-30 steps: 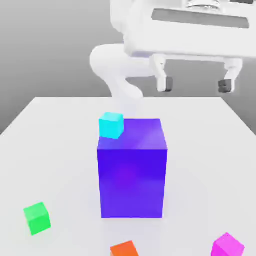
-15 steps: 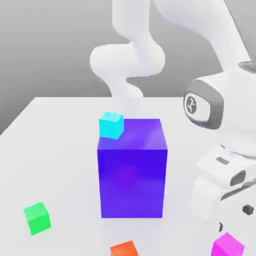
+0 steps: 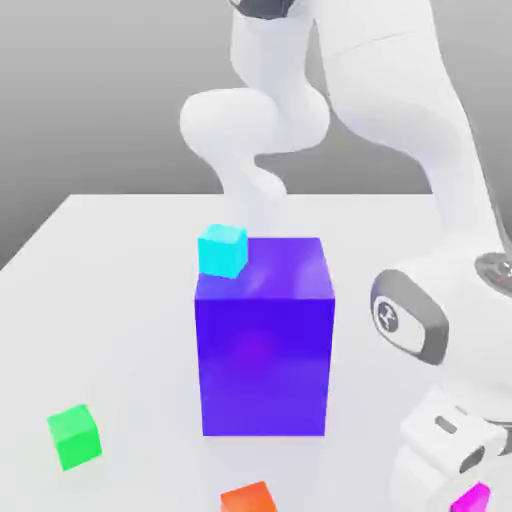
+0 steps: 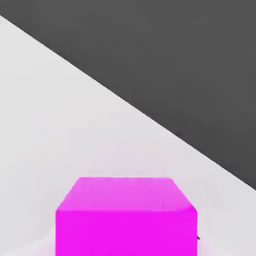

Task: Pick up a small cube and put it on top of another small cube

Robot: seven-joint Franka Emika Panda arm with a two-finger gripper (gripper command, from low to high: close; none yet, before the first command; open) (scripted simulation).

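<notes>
Right now, the pale table (image 3: 130, 300) spreads beneath the whole scene, and its edge runs slantwise across the hand view against dark grey. Over it, the white arm (image 3: 390, 90) reaches from the back and bends down along the exterior view's right, bringing its hand low at the near corner. Near the middle of the exterior view stands the big blue-violet block (image 3: 265, 365), upright, the bulkiest obstacle, set farther back than the green cube. The gripper (image 3: 440, 490) is down at the magenta cube (image 3: 472, 498); whether it is open, closed or gripping the cube, I cannot tell. That cube sits at the exterior view's bottom right, partly covered by the hand, and looms large and close in the hand view. Well apart from it, the green cube (image 3: 75, 437) rests on the table at the exterior view's left, its top bare. Between those two across the view lies the orange cube (image 3: 249, 499), cut by the bottom edge. Atop the block, at its left side in the exterior view, sits the cyan cube (image 3: 222, 251).
</notes>
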